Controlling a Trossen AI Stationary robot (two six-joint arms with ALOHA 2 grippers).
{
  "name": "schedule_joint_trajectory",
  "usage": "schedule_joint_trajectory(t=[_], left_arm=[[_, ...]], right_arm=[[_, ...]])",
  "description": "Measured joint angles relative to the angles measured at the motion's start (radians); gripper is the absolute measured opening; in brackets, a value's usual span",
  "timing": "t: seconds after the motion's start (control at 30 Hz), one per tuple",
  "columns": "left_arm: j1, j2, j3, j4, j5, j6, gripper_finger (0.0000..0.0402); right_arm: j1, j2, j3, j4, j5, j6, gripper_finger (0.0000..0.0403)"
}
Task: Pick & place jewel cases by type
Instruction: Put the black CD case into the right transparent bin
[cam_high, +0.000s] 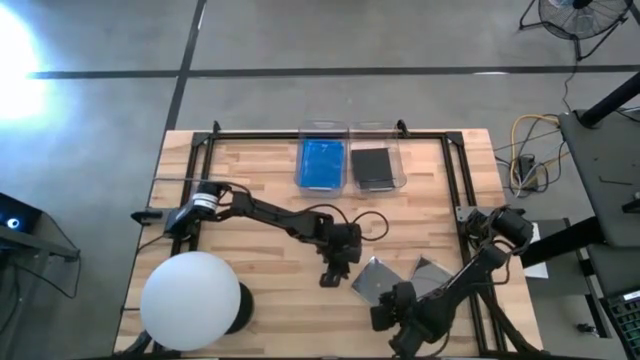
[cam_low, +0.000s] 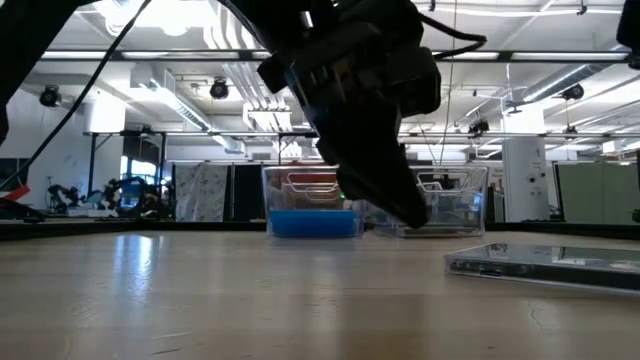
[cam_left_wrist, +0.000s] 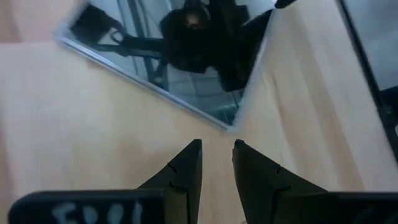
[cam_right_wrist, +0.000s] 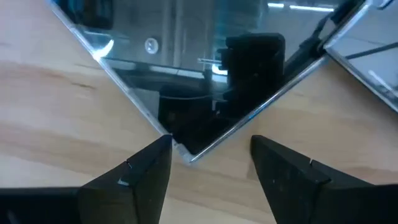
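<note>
Two grey jewel cases lie flat on the table's near right part, one (cam_high: 378, 281) next to the other (cam_high: 432, 271). My left gripper (cam_left_wrist: 217, 148) stands just left of the nearer case's corner (cam_left_wrist: 231, 122), fingers a narrow gap apart with nothing between them. My right gripper (cam_right_wrist: 211, 148) is half open and points steeply down over the same case's near corner (cam_right_wrist: 186, 154), which lies between its fingers. A blue jewel case (cam_high: 321, 162) lies in the left clear bin and a dark grey one (cam_high: 372, 167) in the right bin. My right gripper has one fingertip (cam_right_wrist: 163, 144) right at the grey case's edge beside its near corner; whether it touches I cannot tell. The case lies flat on the table.
The two clear bins (cam_high: 350, 140) stand side by side at the table's far edge. A large white globe (cam_high: 190, 298) sits at the near left corner. A black frame rail (cam_high: 455, 180) runs along the table's sides. Bare wood lies between the bins and the arms.
</note>
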Motion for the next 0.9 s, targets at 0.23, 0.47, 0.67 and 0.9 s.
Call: schedule_joint_trajectory(t=[0.23, 0.47, 0.67, 0.9], left_arm=[[-0.025, 0.004, -0.078, 0.052, 0.07, -0.014, 0.0071], [-0.041, 0.005, -0.13, 0.122, 0.085, -0.045, 0.0071], [-0.046, 0.007, -0.083, 0.211, 0.089, -0.06, 0.0071], [-0.048, 0.006, -0.032, 0.201, 0.087, -0.045, 0.0071]], right_arm=[[-0.028, 0.019, -0.001, -0.002, 0.025, -0.005, 0.0219], [-0.075, 0.019, -0.002, 0.012, 0.102, -0.018, 0.0219], [-0.076, 0.023, 0.003, 0.039, 0.16, -0.028, 0.0219], [-0.054, 0.027, 0.015, 0.039, 0.189, -0.027, 0.0219]])
